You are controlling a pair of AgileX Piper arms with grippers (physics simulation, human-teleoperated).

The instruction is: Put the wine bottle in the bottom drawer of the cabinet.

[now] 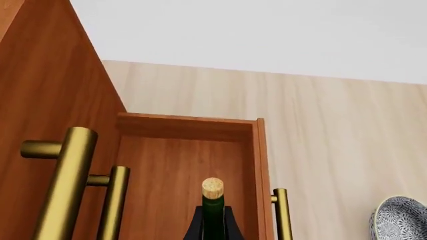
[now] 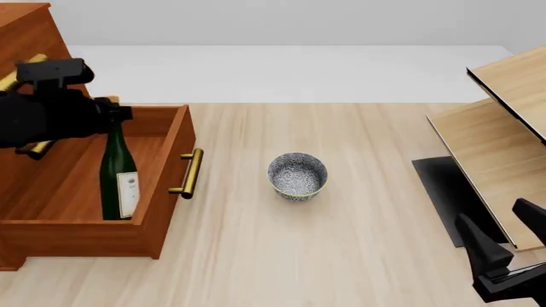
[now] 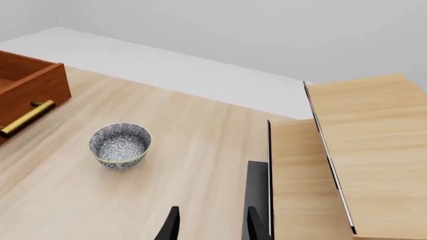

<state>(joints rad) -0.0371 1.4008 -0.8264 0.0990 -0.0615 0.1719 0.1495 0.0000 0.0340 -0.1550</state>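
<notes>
Standing upright inside the open bottom drawer (image 2: 175,150), the wine bottle (image 2: 117,176) is pinched at its neck by the left gripper (image 2: 109,115); smooth, weighty, breakable glass, so the neck suits; right gripper (image 3: 210,225) idles, spread

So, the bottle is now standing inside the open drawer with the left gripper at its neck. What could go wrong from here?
1. The wine bottle stands upright in the bottom drawer, held near its neck by the left gripper. If released unevenly, it may tip over.
2. The bottle rises well above the drawer walls, so closing the drawer could knock it against the cabinet.
3. Withdrawing, the arm may catch the brass handles.
</notes>
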